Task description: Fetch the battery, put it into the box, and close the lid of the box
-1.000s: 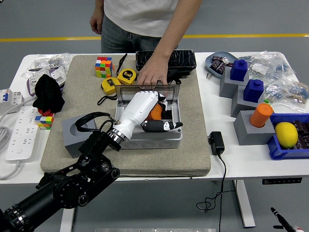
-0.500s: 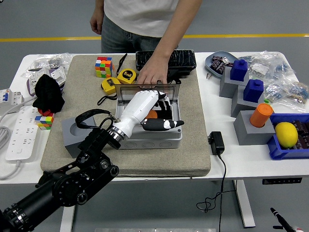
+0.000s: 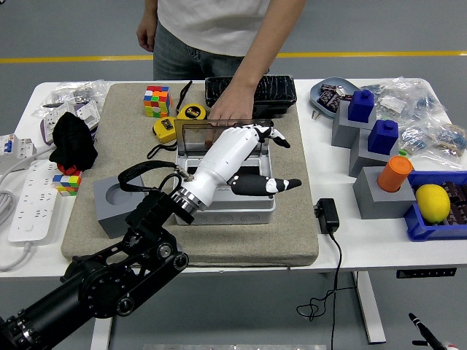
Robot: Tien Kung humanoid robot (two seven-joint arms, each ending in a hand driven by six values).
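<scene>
The grey box [image 3: 226, 209] stands on the beige mat in the middle of the table. Its clear lid [image 3: 195, 136] stands raised at the far side. A person's hand [image 3: 230, 109] rests on the lid's top edge. My left hand [image 3: 281, 162] hovers over the box's open top with fingers spread and thumb pointing right, holding nothing. The hand covers most of the box's inside, and no battery shows in this view.
On the mat lie a Rubik's cube [image 3: 156, 100], two yellow tape measures [image 3: 191, 113], a black tray [image 3: 255, 91] and a grey block [image 3: 115, 203]. A black adapter [image 3: 327, 216] lies right of the mat. Grey stands, an orange cylinder [image 3: 396, 173] and a lemon [image 3: 432, 202] are at the right.
My left hand has risen out of the box and shifted right, with its fingers now spread. The orange battery seen under the palm no longer shows. The lid stands more upright.
</scene>
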